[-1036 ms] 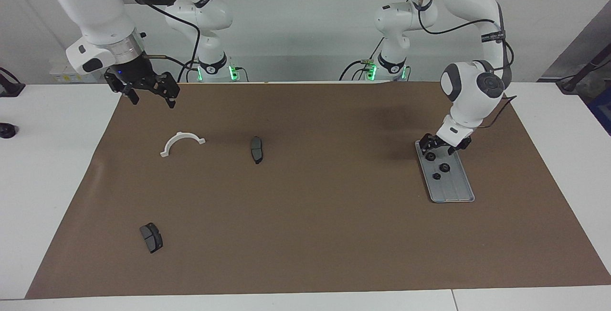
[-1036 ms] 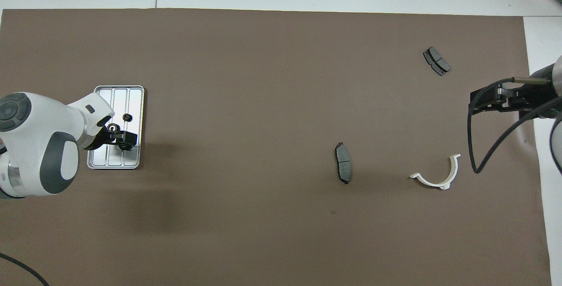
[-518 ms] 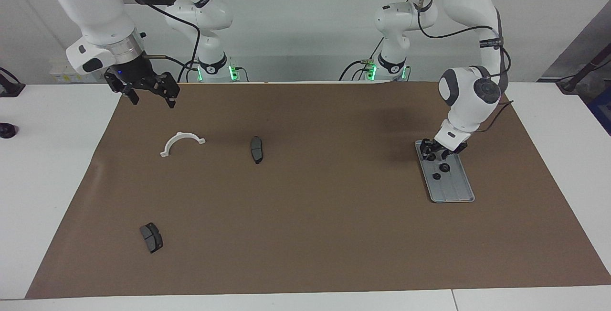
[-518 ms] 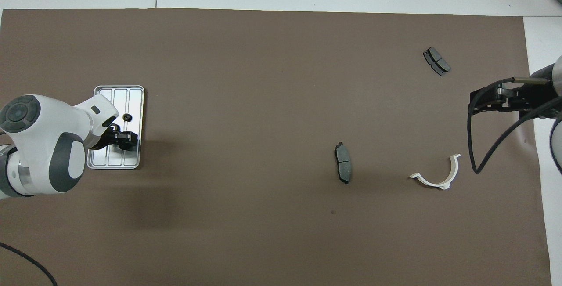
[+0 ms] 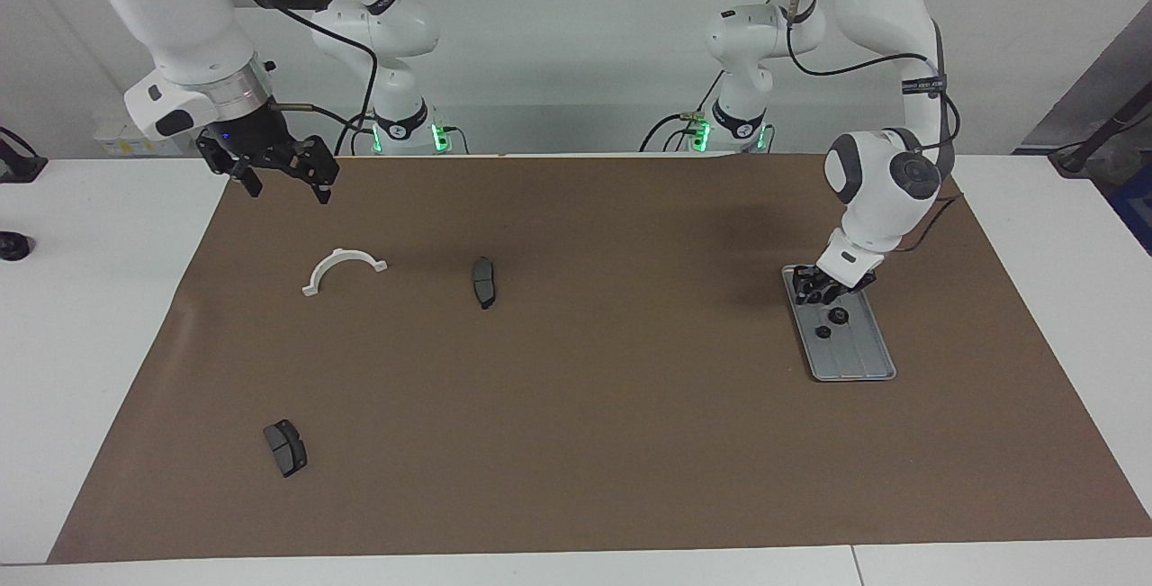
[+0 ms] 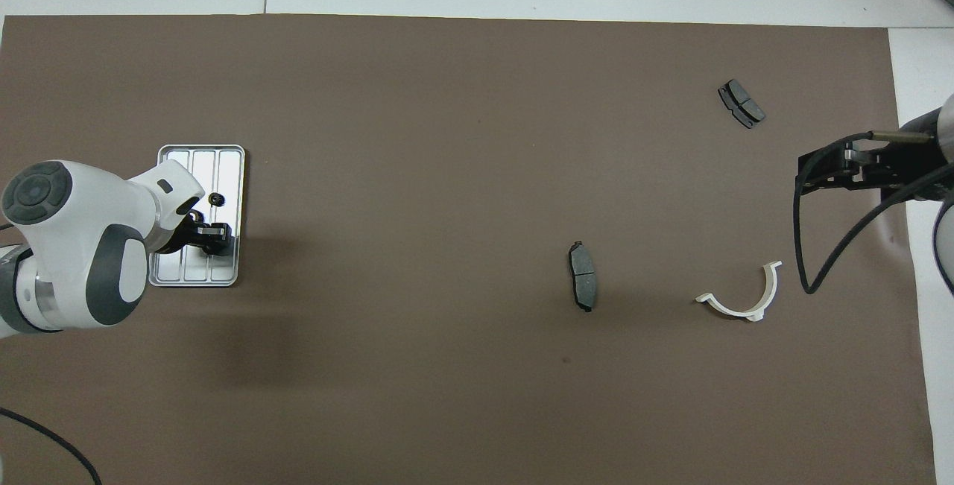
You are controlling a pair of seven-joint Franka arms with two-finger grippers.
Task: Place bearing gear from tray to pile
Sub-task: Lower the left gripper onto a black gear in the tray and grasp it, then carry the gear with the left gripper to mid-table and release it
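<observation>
While the task is unfinished, items stand as follows.

1. Tray (image 5: 859, 356): ridged metal, mid-height of the facing view, toward the left arm's end of the brown mat (image 5: 576, 442). Holds small dark bearing gears; two lie loose, gear A (image 5: 838, 315) and gear B (image 5: 823, 331).
2. Left gripper (image 5: 814, 287): low at the tray's upper end in the facing view, at or on a third gear. Pincer state: cannot tell.
3. Right gripper (image 5: 283, 174): raised in the upper part of the facing view, over the mat's edge near the white bracket (image 5: 346, 253). Pincer spread, nothing held. Arm waits.
4. Pile: bracket, plus brake pad 1 (image 5: 483, 282) at mid-frame and brake pad 2 (image 5: 285, 447) in the lower part of the frame. All well apart from the tray.

Handling, est.: gear prob. rigid metal, light, not fragile; toothed rim should bite, but the small round body may roll or tip. Take hold across the rim, square on, fingertips low to the tray floor, avoiding the ridges.
</observation>
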